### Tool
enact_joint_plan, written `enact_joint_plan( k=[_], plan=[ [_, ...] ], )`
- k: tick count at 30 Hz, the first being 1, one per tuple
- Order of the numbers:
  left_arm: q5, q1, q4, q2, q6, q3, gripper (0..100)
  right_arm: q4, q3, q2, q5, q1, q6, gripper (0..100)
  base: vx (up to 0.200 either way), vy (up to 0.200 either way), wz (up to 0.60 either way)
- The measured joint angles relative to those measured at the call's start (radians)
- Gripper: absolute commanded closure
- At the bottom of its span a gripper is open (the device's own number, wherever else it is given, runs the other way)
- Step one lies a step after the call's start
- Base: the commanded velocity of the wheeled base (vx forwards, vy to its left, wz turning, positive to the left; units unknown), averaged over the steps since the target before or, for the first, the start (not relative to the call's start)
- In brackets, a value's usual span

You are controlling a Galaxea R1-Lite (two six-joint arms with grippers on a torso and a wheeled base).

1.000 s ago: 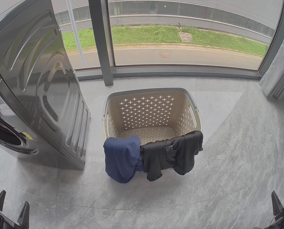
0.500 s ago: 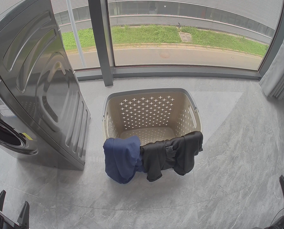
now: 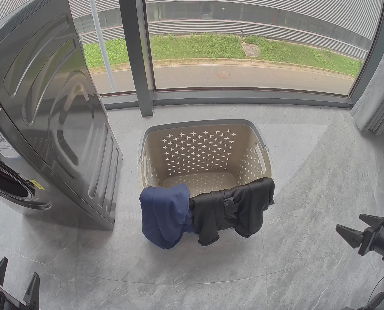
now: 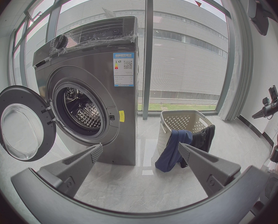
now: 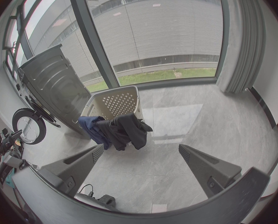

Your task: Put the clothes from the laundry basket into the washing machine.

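A beige laundry basket [image 3: 200,122] stands on the floor in front of me. Over its near rim hang a blue garment [image 3: 164,214] and a black garment [image 3: 232,212]. The grey washing machine [image 3: 50,108] stands to the basket's left. In the left wrist view its round door [image 4: 22,126] is swung open and the drum [image 4: 79,111] looks empty. My left gripper [image 3: 19,268] sits low at the near left, open and holding nothing. My right gripper [image 3: 349,222] hovers right of the basket, open and empty, with its fingertips turned toward the black garment [image 5: 126,131].
A tall window with a dark pillar [image 3: 136,44] runs behind the basket. A grey curtain [image 3: 379,95] hangs at the far right. Bare stone floor [image 3: 226,268] lies between me and the basket, and more lies to its right.
My right gripper has moved forward from the bottom right corner and swung its fingers leftward toward the basket. The left gripper, the basket and the clothes have not moved.
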Motion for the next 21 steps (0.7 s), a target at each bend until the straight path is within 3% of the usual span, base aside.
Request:
enact_joint_plan(
  k=[10, 21],
  plan=[
    [0.0, 0.0, 0.0, 0.0, 0.0, 0.0, 0, -0.275, -0.051, 0.453, -0.066, 0.097, 0.056, 0, 0.0, 0.0, 0.0],
    [0.0, 0.0, 0.0, 0.0, 0.0, 0.0, 0, -0.319, -0.206, 0.743, -0.083, 0.187, 0.077, 0, 0.0, 0.0, 0.0]
  ],
)
